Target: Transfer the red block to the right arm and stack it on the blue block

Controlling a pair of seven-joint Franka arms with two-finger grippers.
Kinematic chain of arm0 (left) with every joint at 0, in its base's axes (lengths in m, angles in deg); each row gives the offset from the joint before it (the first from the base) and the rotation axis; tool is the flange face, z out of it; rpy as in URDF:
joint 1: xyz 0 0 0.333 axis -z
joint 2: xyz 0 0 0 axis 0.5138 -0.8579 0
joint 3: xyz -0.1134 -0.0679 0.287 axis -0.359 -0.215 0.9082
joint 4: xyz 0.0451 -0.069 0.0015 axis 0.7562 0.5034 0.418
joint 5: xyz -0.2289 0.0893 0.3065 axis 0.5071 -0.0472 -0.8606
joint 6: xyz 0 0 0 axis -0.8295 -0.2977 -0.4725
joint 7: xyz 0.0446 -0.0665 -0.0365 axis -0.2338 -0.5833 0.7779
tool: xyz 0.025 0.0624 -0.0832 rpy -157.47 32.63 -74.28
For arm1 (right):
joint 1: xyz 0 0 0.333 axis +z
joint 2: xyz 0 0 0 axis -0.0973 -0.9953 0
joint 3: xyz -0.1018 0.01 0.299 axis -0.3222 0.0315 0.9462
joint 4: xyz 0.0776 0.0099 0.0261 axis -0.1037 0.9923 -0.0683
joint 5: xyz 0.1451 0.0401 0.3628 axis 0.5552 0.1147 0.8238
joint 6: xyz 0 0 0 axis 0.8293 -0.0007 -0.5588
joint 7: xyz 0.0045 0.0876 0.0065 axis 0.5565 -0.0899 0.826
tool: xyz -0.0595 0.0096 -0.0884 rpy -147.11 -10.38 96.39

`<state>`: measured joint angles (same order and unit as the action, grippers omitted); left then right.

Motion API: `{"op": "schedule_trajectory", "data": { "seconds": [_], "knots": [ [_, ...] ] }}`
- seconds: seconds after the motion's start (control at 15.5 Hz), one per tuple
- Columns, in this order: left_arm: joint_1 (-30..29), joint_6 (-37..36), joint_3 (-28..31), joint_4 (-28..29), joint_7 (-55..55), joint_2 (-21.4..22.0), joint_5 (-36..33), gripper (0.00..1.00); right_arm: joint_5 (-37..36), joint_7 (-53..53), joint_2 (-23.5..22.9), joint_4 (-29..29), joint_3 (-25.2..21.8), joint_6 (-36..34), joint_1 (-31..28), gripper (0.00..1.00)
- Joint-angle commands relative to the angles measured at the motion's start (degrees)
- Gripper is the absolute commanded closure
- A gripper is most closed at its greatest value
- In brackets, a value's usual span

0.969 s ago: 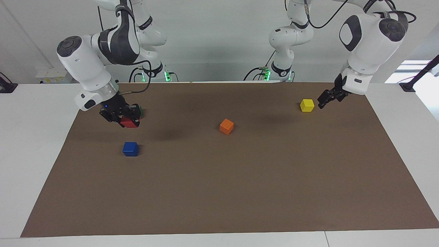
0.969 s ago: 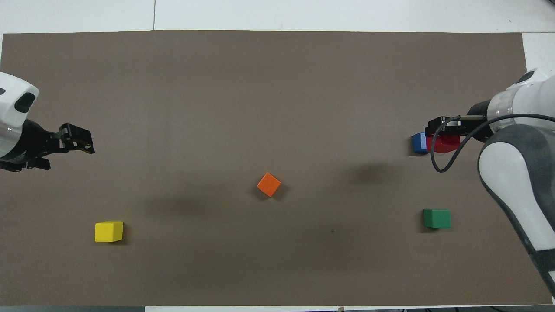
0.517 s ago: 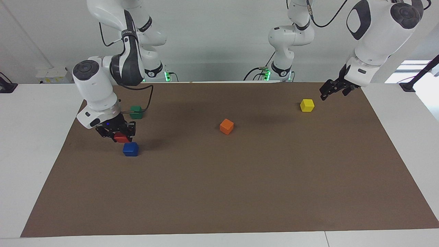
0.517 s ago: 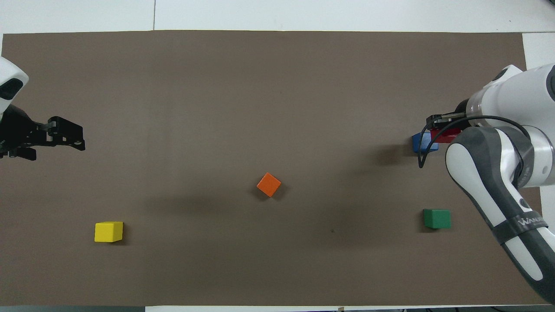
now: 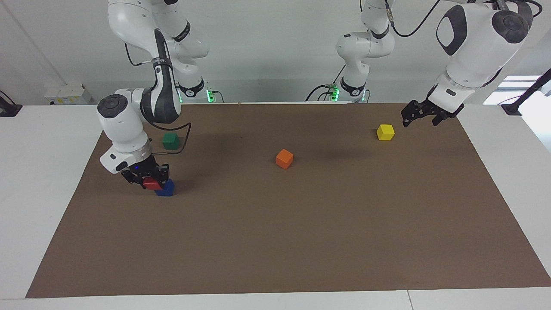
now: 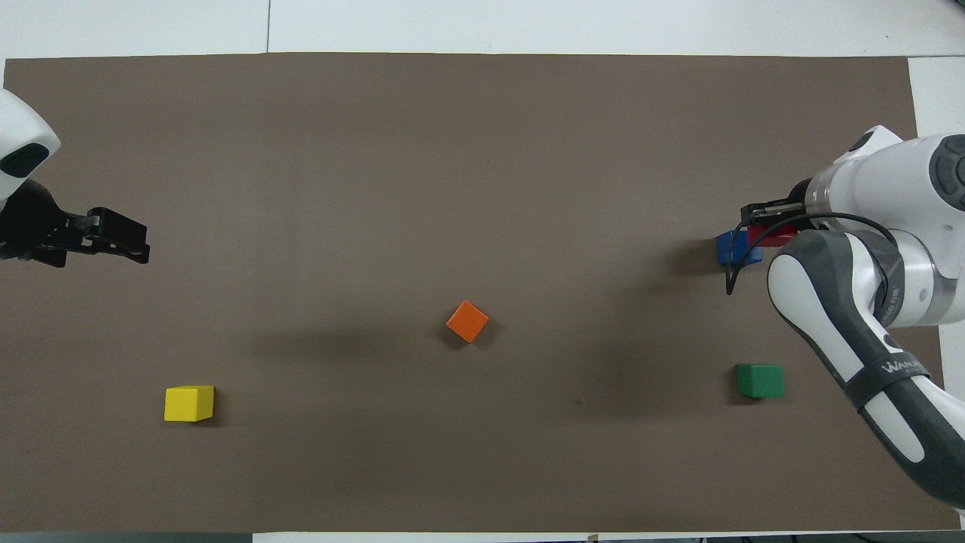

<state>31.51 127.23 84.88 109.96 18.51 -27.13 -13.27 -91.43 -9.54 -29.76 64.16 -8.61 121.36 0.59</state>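
Surface (image 5: 275,241): brown mat. Right arm (image 5: 125,129): we record its hand (image 5: 148,180) clamped on the red block (image 5: 151,184), low over the blue block (image 5: 167,188); contact seemingly just short, we cannot confirm. Left hand (image 5: 419,115): fingers spread wide, empty, waiting above the mat beside the yellow block (image 5: 385,131). Orange block (image 5: 284,158), green block (image 5: 170,140): apart

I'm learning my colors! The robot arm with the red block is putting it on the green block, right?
Not quite. The right gripper holds the red block, but it is lowering it by the blue block, not the green one. The green block sits alone, nearer the robots. The facing view shows it.
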Motion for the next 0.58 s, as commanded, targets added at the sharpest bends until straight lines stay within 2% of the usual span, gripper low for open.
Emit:
{"op": "schedule_trajectory", "data": {
  "seconds": [0.0,0.52],
  "knots": [
    [1.2,0.8,1.0,0.7,-0.9,0.5,-0.4,0.00,-0.7,-3.3,1.1,2.0,0.8,0.9,-0.4,1.00],
    [2.0,2.9,-0.6,-1.1,-1.2,0.0,-0.5,0.00,-0.5,-5.1,0.8,2.8,0.8,1.1,-0.1,1.00]
  ]
}}
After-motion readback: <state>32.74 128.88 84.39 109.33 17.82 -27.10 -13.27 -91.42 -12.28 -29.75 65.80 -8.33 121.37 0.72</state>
